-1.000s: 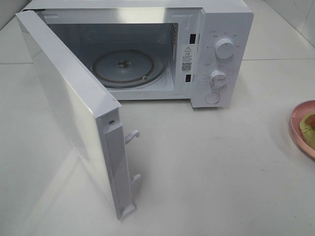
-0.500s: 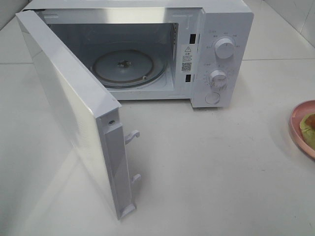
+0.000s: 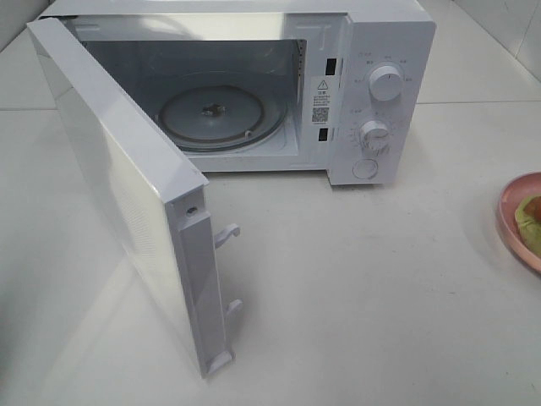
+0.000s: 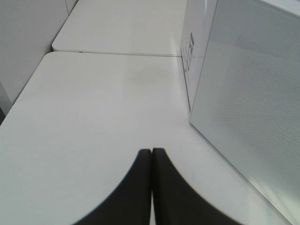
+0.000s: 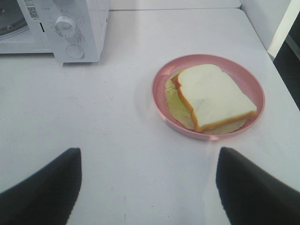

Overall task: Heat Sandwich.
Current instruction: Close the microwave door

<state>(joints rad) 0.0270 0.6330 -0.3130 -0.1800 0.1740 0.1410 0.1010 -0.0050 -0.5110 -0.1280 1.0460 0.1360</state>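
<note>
A white microwave (image 3: 372,93) stood on a pale table (image 3: 355,279) with its door (image 3: 118,186) swung wide toward the camera, two latch hooks showing on the door's free edge and the glass turntable (image 3: 221,117) bare inside the cavity. Two dials and a round button lined the control panel on the oven's right side. The sandwich (image 5: 213,96), a slice of pale bread with a tan crust over green filling, lay on a pink plate (image 5: 161,101) well to the right of the oven, only partly inside the overhead view at its right edge (image 3: 531,222). The right gripper (image 5: 147,187) hung above the tabletop on the near side of the plate, its dark fingers (image 5: 44,190) spread far apart and touching nothing. The left gripper (image 4: 152,154) sat beside the outer face of the open door, its two fingers (image 4: 136,187) pressed flat against each other with nothing between them. Neither arm appeared in the overhead view.
</note>
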